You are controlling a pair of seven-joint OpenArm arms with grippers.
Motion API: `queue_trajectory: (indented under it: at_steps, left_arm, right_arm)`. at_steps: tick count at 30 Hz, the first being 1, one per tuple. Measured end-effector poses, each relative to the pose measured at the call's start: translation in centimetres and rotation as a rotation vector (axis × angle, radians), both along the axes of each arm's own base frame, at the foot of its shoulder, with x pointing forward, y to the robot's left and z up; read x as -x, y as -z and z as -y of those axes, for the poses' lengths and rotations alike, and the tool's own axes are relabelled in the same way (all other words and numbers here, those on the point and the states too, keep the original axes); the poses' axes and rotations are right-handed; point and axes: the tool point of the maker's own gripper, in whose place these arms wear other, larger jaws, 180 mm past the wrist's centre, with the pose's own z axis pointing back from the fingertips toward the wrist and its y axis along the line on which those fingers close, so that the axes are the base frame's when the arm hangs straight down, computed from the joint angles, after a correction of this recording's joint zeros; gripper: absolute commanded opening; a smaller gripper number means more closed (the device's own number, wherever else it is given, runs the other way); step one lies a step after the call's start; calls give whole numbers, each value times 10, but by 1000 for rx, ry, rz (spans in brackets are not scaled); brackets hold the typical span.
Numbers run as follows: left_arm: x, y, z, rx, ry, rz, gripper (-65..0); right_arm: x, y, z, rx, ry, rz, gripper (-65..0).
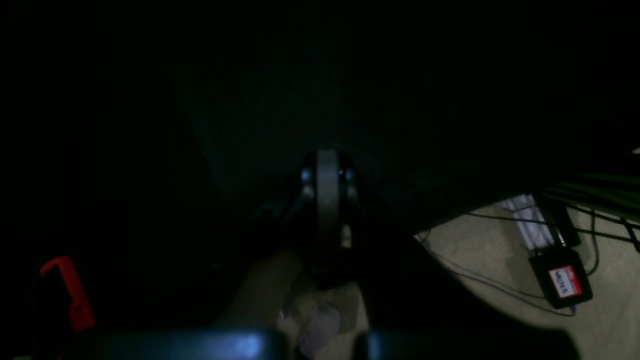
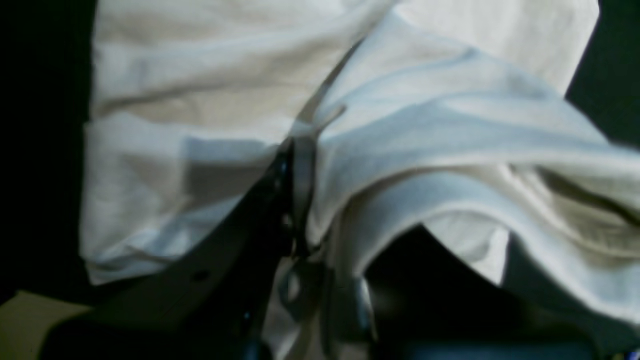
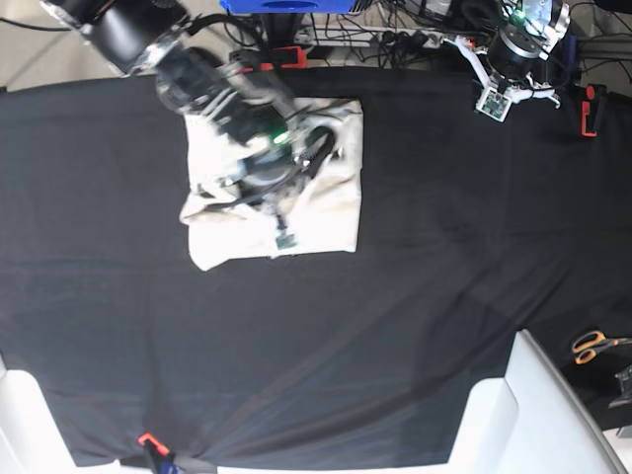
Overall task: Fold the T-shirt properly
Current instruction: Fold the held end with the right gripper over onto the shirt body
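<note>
Left wrist view: almost wholly dark. At centre, left gripper (image 1: pixel 327 190) with jaws pressed together, holding nothing, above the black cloth (image 1: pixel 320 100). At four o'clock, pale floor with cables and a small black box (image 1: pixel 562 277). At eight o'clock, a red clamp (image 1: pixel 67 292).

Right wrist view: filled by the cream T-shirt (image 2: pixel 200 100), soft, plain, creased, one layer lifted into a ridge toward three o'clock. At centre, right gripper (image 2: pixel 300 165) pinching a fold of fabric.

Base view: T-shirt (image 3: pixel 331 197) at eleven o'clock on the black cloth (image 3: pixel 395 316), folded into a rough rectangle, rumpled under the right arm. Left gripper (image 3: pixel 494 104) at one o'clock, well apart. Orange-handled scissors (image 3: pixel 592 346) at four o'clock.
</note>
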Motion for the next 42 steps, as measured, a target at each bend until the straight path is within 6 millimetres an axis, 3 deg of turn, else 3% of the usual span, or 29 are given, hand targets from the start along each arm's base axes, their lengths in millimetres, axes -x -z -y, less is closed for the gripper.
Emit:
queue_trajectory:
  at_steps: [12,15,24,30,38,40,42]
  left_arm:
    - [-1,0,0,0,1,2,-650]
    - [-1,0,0,1,0,2,-650]
    - [-1,0,0,0,0,2,-650]
    - [1,4,15,20,36,-10,-650]
    - [1,12,12,22,24,-27,-650]
    - [2,14,11,21,20,-32,-650]
    - [4,15,11,21,19,-38,-650]
  right_arm:
    - [2,1,-22,300,-167,131,-648]
    - [10,11,-27,339,-228,113,-648]
    - [-6,5,-33,377,-271,165,-650]
    - [1,20,-33,447,-353,152,-650]
    - [-4,17,-34,449,-351,165,-641]
    - [-4,16,-36,444,-348,165,-611]
    - [-8,13,-42,424,-367,194,-500]
